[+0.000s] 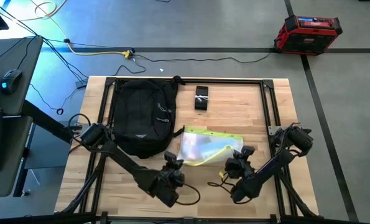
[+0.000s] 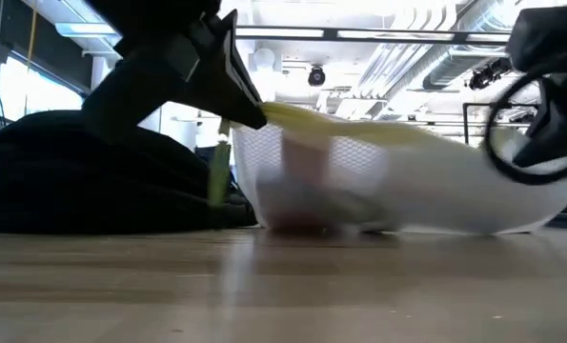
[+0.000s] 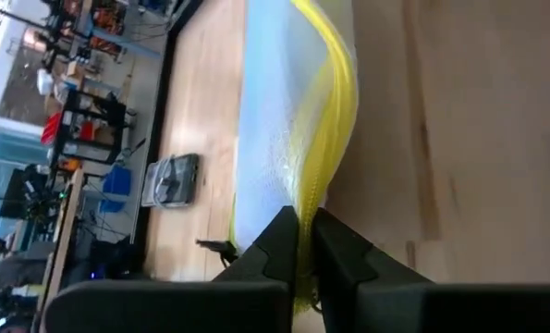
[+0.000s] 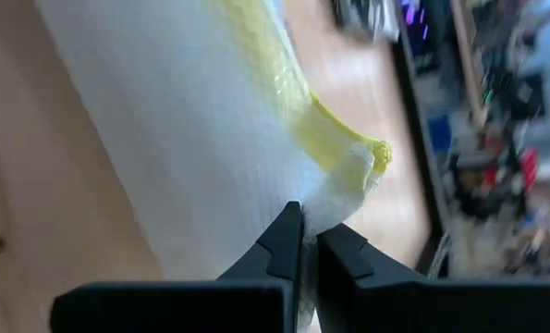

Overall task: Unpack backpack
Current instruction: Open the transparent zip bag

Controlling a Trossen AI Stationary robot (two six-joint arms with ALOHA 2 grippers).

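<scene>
The black backpack (image 1: 141, 118) lies flat at the table's left middle and also shows in the low view (image 2: 83, 171). To its right lies a translucent white mesh pouch (image 1: 206, 146) with a yellow zip edge (image 1: 212, 158). My left gripper (image 1: 174, 160) is shut on that yellow edge at the pouch's near left. My right gripper (image 1: 237, 163) is shut on the pouch's near right end. In the low view the pouch (image 2: 407, 181) stands raised, with its underside on the table. My left gripper pinches the pouch's yellow zip edge (image 3: 313, 199) between its two fingertips (image 3: 284, 242). It comes slanting down from the table's near left, and the edge runs on away from the fingers. The edge is held up while the pouch's underside (image 2: 359, 224) rests on the table. My right gripper pinches the white mesh (image 4: 330, 205) just beside the yellow edge's end (image 4: 378, 155), at the pouch's near right corner, between its two fingertips (image 4: 288, 239). The fingers slant down from the table's near right. The corner is raised off the wood.
A small black device (image 1: 201, 98) lies on the table beyond the pouch. A thin cord (image 1: 219, 182) lies by the right arm near the front edge. Black frame rails (image 1: 191, 79) border the table. A red case (image 1: 307, 34) stands on the floor behind.
</scene>
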